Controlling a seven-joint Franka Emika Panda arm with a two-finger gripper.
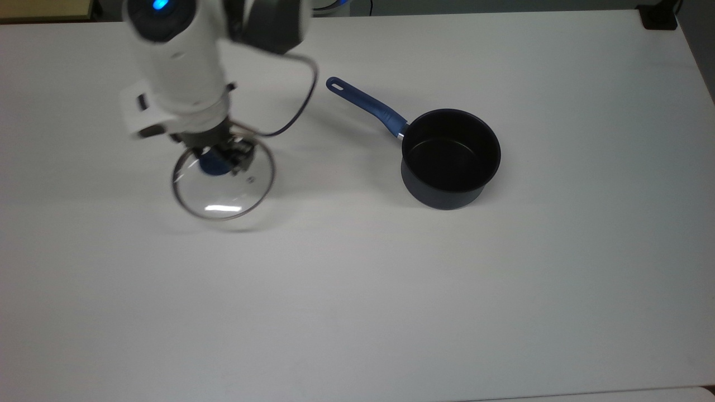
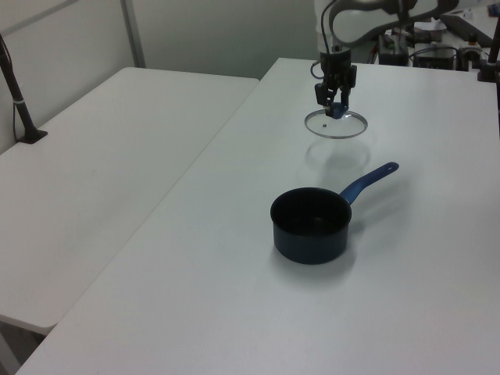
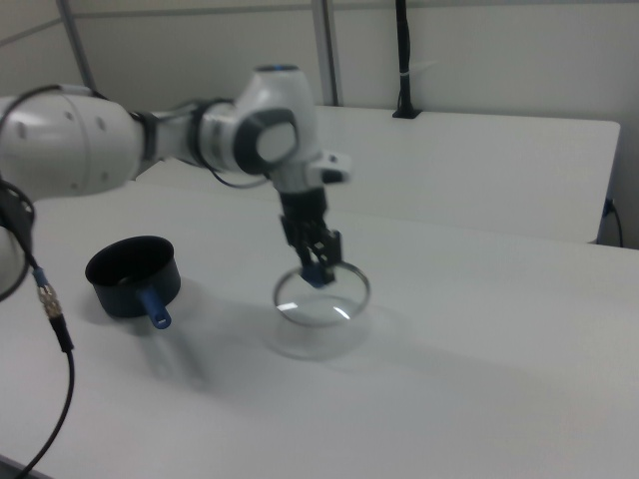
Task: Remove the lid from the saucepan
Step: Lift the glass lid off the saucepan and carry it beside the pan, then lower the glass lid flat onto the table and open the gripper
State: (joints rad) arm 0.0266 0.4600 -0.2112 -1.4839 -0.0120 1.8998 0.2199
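The saucepan (image 1: 450,158) is a dark navy pot with a black inside, standing uncovered on the white table (image 1: 357,290); its long blue handle (image 1: 366,105) points to the top view's upper left. I see the saucepan (image 2: 310,225) in the left view and the saucepan (image 3: 132,274) in the right view too. The clear glass lid (image 1: 223,187) hangs above the table well to the top view's left of the pot. My gripper (image 1: 219,161) is shut on the lid's blue knob. The lid (image 2: 337,125) and the lid (image 3: 321,296) cast a shadow on the table beneath.
A second white table (image 2: 101,164) stands beside this one at the left view's left. A black post (image 3: 402,60) rises at the far table's back in the right view. A dark cable (image 1: 296,111) loops from the arm over the table.
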